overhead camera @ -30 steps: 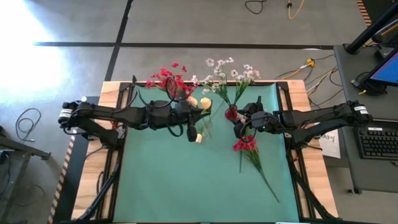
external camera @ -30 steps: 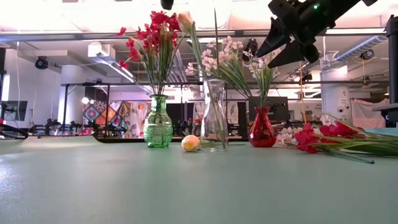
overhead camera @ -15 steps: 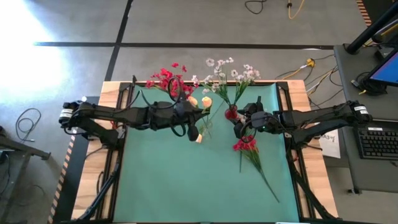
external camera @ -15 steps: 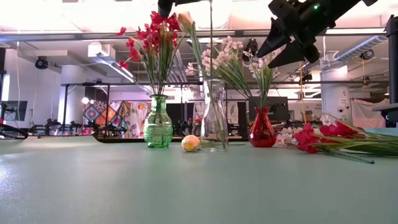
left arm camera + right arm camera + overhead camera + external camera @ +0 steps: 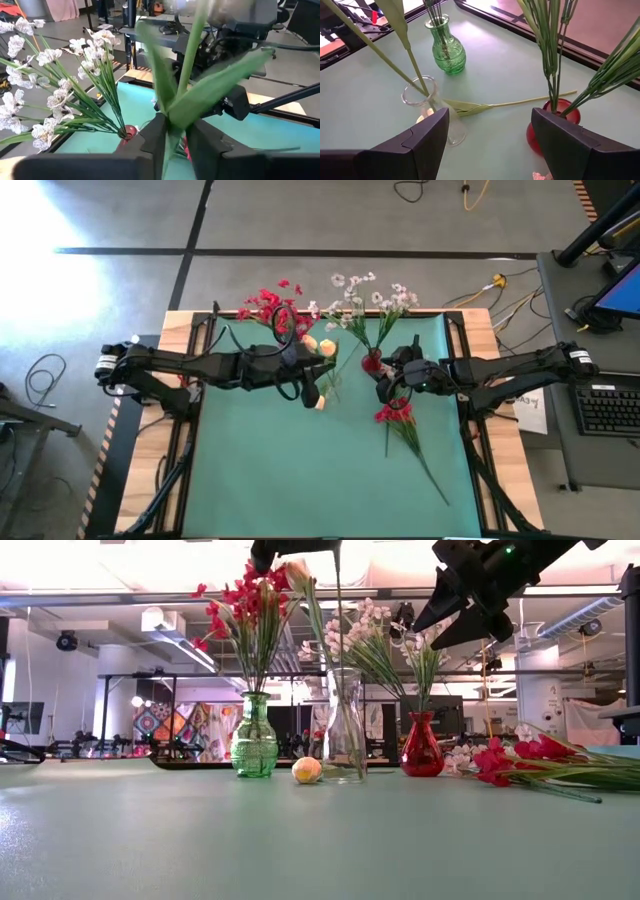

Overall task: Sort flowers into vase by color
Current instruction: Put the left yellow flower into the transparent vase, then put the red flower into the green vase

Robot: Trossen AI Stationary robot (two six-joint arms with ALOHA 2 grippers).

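Thin green stem (image 5: 186, 65) is being pinched between left end effector (image 5: 172, 137) fingers above clear glass vase (image 5: 344, 726); right end effector (image 5: 490, 137) is being held wide open, empty.

Red flowers (image 5: 245, 602) stand up in a green vase (image 5: 254, 740) at the far left, and white flowers (image 5: 375, 635) stand in a small red vase (image 5: 421, 747) at the far right. Between them is a clear glass vase (image 5: 345, 730) with cream-yellow rosebuds (image 5: 318, 344) leaning in it, and one more rosebud (image 5: 307, 770) lies flat on the table just beside that vase. A bunch of red and white flowers (image 5: 405, 425) lies flat on the right side of the table, with the stems pointing to the near side.
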